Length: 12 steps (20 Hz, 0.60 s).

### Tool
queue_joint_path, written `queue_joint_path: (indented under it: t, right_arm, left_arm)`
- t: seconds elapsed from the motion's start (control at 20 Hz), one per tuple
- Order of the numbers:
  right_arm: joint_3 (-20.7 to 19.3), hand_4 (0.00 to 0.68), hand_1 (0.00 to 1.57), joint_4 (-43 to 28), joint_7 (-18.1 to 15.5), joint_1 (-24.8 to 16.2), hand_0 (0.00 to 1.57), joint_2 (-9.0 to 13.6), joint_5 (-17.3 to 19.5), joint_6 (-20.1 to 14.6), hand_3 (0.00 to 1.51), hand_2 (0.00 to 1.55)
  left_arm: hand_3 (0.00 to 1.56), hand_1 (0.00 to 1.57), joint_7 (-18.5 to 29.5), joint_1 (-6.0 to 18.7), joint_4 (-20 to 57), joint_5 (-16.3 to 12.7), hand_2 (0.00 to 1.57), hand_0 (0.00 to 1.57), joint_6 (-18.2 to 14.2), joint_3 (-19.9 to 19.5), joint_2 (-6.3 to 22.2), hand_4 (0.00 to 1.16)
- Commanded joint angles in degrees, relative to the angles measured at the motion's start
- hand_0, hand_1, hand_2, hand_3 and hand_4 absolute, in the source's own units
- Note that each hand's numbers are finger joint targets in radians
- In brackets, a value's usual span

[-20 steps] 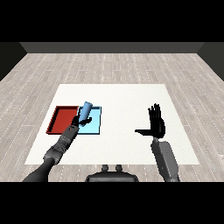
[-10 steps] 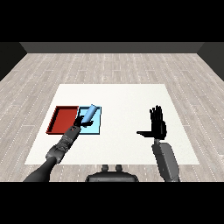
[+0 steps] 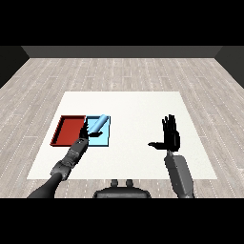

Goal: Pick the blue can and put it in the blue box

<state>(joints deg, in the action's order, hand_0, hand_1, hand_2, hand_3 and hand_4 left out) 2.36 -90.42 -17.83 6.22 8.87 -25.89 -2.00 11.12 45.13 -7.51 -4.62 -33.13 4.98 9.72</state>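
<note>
1. The can [image 3: 97, 125] has come down since a second ago, and it now lies tilted over the blue tray [image 3: 102, 140], its top leaning toward the tray's far right corner.
2. The left robot hand [image 3: 84, 137] is at the can's lower end, near the line between the blue tray and the red tray [image 3: 68, 131]. Whether its fingers are curled round the can, I cannot tell.
3. The right robot hand [image 3: 170, 136] stays raised and spread over the surface [image 3: 138, 109], well apart from both trays.
4. My read: placement is nearly done, with release and withdrawal left.
</note>
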Motion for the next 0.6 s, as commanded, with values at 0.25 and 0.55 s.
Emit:
queue_joint_path:
  t: [0.25, 0.55]
  right_arm:
    - [0.43, 0.000, 0.00, -1.60, 0.27, -1.70, 0.00, -0.40, -0.23, 0.56, 0.00, 0.00]
    - [-0.23, 0.000, 0.00, -0.49, 0.75, -2.25, 0.00, 2.29, 1.62, 1.21, 0.00, 0.00]
  left_arm:
    - [0.00, 0.00, 24.77, -4.85, -19.12, -4.72, 0.00, 0.00, 3.33, -4.23, -1.47, 0.00]
    - [0.00, 0.00, 32.74, -16.04, -36.89, -6.90, 0.00, 0.00, 12.50, -1.43, -2.88, 0.00]
